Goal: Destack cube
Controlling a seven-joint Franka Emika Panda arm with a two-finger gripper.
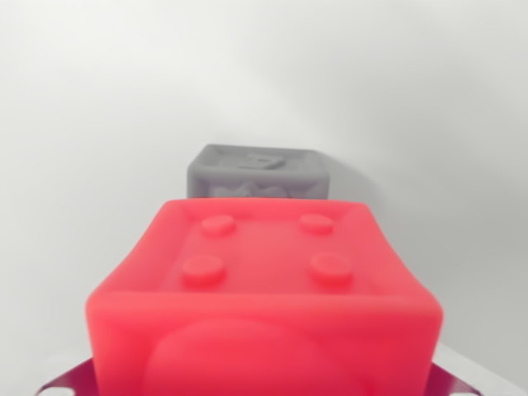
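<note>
Wrist view only. I see a red cube (264, 305) filling the lower frame, close to the camera, four studs on top. Behind it, further up the frame, a grey cube (257, 173) sits on the white bench (99, 124), apart from the red one as far as I can tell. Fingers in shot at the bottom corners, clamped on the red cube. Red cube lies dead centre under the camera, faces square to it; whether it is lifted or resting is unclear.
</note>
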